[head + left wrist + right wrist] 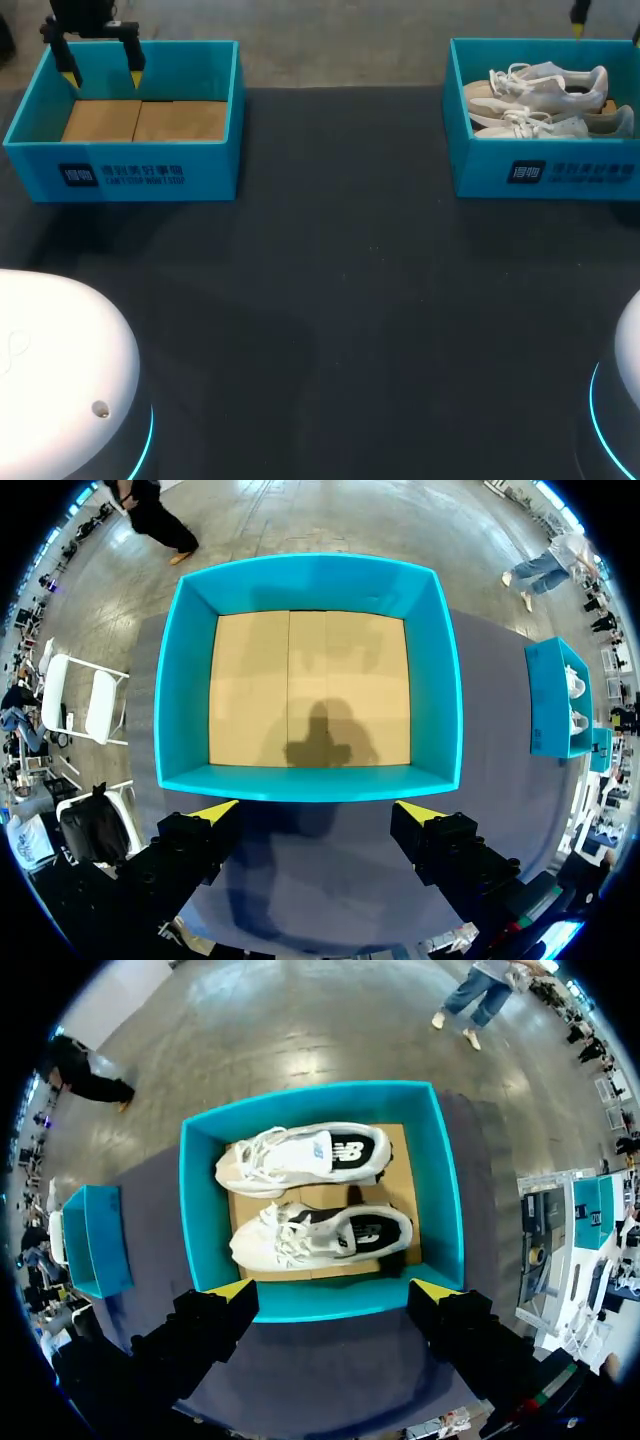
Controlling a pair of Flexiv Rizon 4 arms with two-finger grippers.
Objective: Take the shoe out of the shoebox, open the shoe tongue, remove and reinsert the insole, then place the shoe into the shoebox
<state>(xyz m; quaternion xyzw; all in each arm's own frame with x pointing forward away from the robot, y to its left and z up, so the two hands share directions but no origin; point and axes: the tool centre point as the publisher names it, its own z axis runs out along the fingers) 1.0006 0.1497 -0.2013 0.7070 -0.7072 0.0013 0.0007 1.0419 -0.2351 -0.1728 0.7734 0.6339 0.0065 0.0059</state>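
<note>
A pair of pale shoes lies in the teal shoebox point(545, 172) at the far right end of the dark counter point(340, 300). They sit side by side on the box's brown card floor, toes pointing the same way, toward the middle of the counter.

The far shoe point(300, 1157) and the near shoe point(320, 1235) look alike. Both are white and cream with a beige toe panel, loose white laces, and a dark lining showing through the mouth. Neither one touches the shoebox's long walls, as far as I can see. The two shoes lie close together.

The right fingers point(238, 1290) hang above the shoebox. Their yellow tips are spread wide apart, about as wide as the box's near wall looks from there. They hold nothing and touch nothing.

At the far left end of the counter stands a second teal box point(130, 175). Its floor is made of two brown card flaps, and the shadow of the arm falls on them. The left fingers point(134, 55) hover over that box near its back wall. They are just as widely parted, grip nothing and are clear of the walls.

The two boxes stand well apart.
</note>
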